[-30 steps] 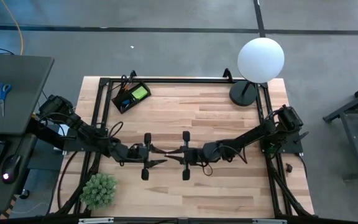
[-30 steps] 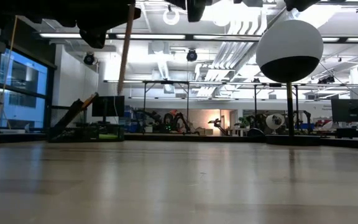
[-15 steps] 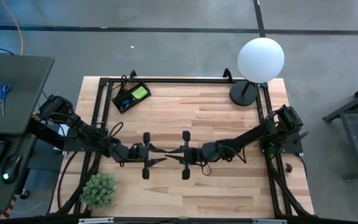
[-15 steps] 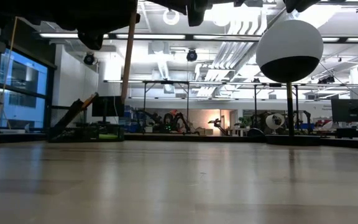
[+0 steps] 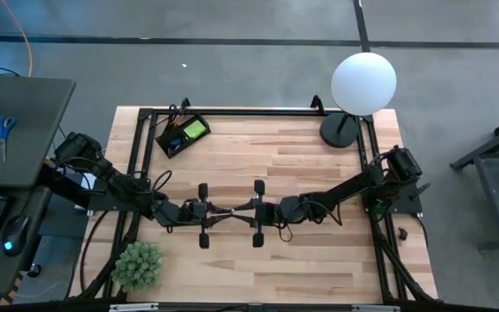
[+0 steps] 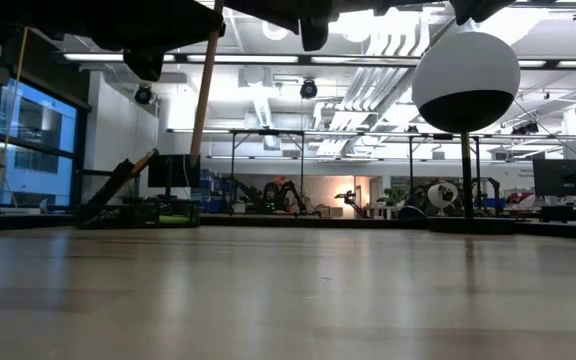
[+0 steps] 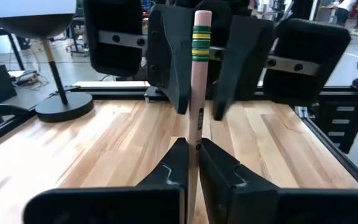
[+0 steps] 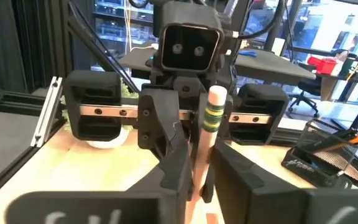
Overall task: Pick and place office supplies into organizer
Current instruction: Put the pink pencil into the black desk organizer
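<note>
A wooden pencil (image 7: 199,81) with a green-banded eraser end stands nearly upright in the air over the table's middle, between my two grippers, which face each other there. My left gripper (image 5: 223,211) (image 7: 193,155) is shut on it. My right gripper (image 5: 248,211) (image 7: 201,93) is open; its fingers stand close on either side of the pencil's upper shaft. The black organizer (image 5: 180,134) sits at the far left of the table, with a green pad and pens in it. My left gripper pinches the pencil's shaft (image 7: 195,140) between its two fingers, below the eraser end. The fingers lie level, coming from the table's left, across the pencil. The pencil stands slightly tilted, eraser end up, its lower end (image 6: 192,160) clear of the table.
A lamp with a white globe (image 5: 364,82) and a round black base (image 5: 340,130) stands at the far right. A green spiky plant (image 5: 137,264) is at the near left corner. A grey desk with blue scissors (image 5: 4,130) lies beyond the table's left edge.
My left gripper has shut on the pencil, without shifting from its place. The pencil stays upright between the two grippers.
</note>
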Robot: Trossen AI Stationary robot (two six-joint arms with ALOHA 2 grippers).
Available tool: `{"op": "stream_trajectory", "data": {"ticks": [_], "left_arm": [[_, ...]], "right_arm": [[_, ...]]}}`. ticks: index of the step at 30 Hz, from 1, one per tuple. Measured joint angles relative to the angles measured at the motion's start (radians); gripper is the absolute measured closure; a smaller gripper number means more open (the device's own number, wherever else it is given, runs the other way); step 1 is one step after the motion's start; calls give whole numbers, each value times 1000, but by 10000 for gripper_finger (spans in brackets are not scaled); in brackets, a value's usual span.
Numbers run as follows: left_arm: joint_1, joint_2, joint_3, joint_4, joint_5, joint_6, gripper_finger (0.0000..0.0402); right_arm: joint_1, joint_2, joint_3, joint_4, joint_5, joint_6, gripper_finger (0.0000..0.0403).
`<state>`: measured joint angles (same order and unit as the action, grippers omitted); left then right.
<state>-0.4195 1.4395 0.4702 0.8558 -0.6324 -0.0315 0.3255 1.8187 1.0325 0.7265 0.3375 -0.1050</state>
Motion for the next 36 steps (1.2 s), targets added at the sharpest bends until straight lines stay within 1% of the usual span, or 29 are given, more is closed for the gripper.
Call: {"op": "stream_trajectory", "data": {"ticks": [4,7,10,12,13,18,20,24,27,32,36], "left_arm": [[0,-3,0,-1,-9,0,395],[1,-41,0,-41,-16,25,397],[6,-119,0,-167,-65,41,399],[36,-184,0,-260,-62,49,399],[59,-218,0,-302,-36,48,399],[226,-378,0,-476,186,50,400],[295,-434,0,-541,227,60,400],[431,-550,0,-700,265,67,400],[535,-638,0,-780,289,85,401],[717,-742,0,-833,310,111,401],[841,-760,0,-856,306,154,401]], "right_arm": [[6,0,0,-21,18,0,312],[23,0,0,-65,56,1,292],[53,-4,-1,-106,116,1,280],[76,-6,-1,-102,161,-4,276],[89,-6,-1,-94,183,-13,275],[140,-7,-1,-74,255,-49,275],[156,-7,-1,-74,280,-52,275],[174,-7,-1,-80,307,-57,275],[176,-7,-1,-79,309,-61,275],[175,-7,-1,-82,309,-60,275],[175,-7,-1,-83,297,-60,275]]}}
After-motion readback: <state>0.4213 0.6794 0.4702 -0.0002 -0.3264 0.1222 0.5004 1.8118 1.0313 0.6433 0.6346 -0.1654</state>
